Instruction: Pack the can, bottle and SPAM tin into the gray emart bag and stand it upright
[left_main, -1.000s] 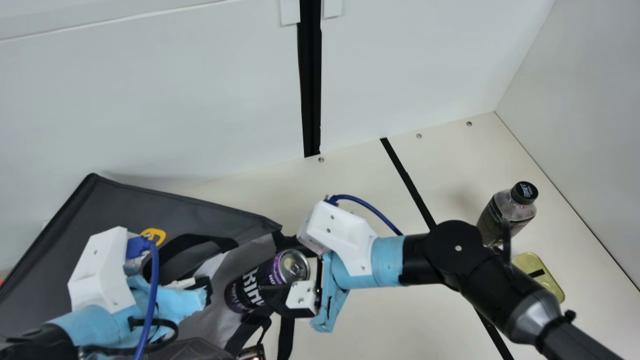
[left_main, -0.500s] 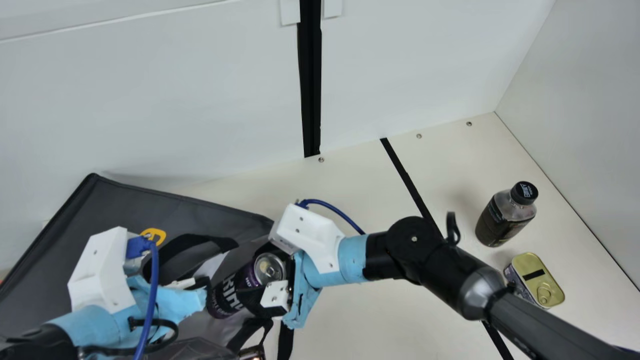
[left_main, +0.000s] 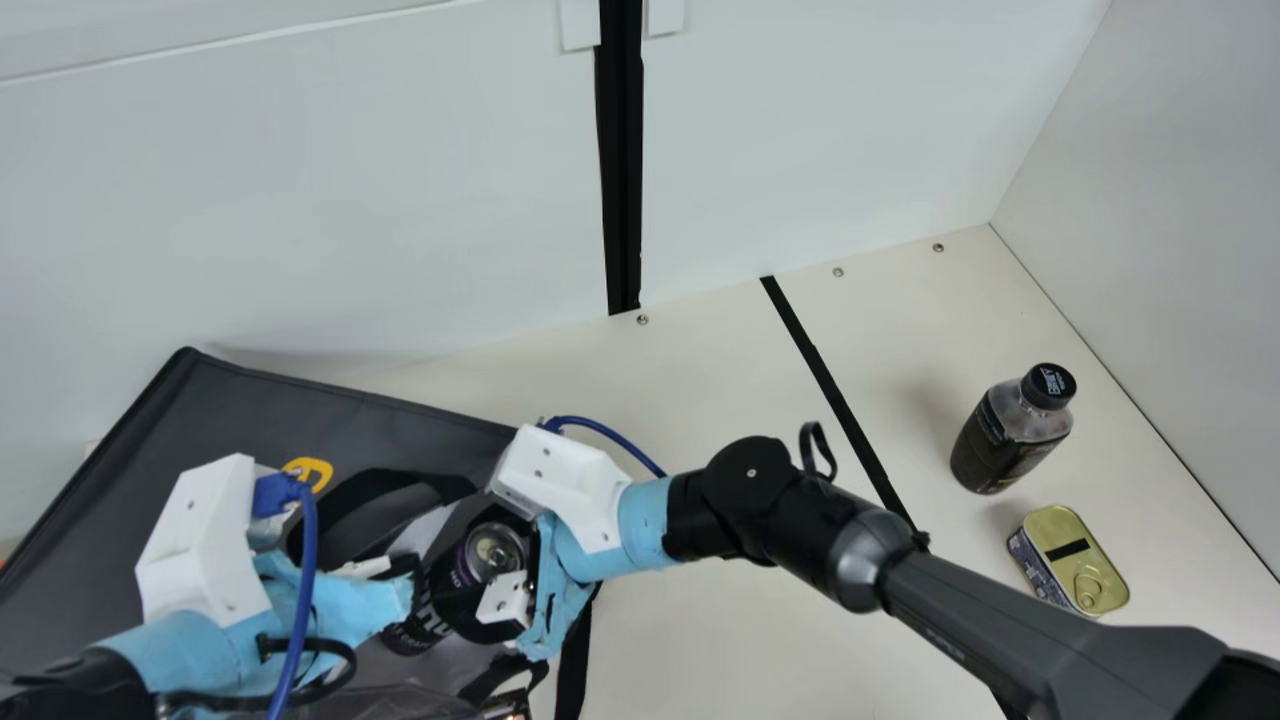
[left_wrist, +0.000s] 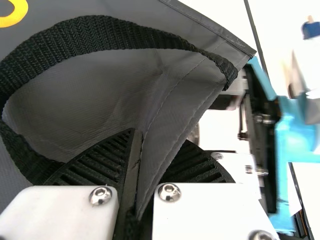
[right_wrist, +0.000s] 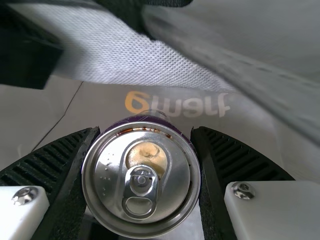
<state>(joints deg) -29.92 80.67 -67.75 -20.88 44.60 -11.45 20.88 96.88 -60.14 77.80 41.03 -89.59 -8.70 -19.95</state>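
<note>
The right gripper (right_wrist: 145, 131), clamped around a black-and-purple drink can (right_wrist: 142, 175), has pushed deeper into the gray emart bag (left_main: 330, 425), nearing a likely release, as the left gripper (left_wrist: 160, 137) pinches its edge (left_wrist: 170, 132). Bottle (left_main: 1005, 440) and SPAM tin (left_main: 1075, 560) remain to be packed, standing on the cream surface (left_main: 720, 640) by white walls (left_main: 850, 130).

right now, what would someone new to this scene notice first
Most likely the dark drink can, held between the right gripper's two ribbed fingers at the mouth of the gray bag, whose rim the left gripper pinches. Next, perhaps, the black-capped bottle and the gold-lidded tin, close together on the table's right side in the main view.
</note>
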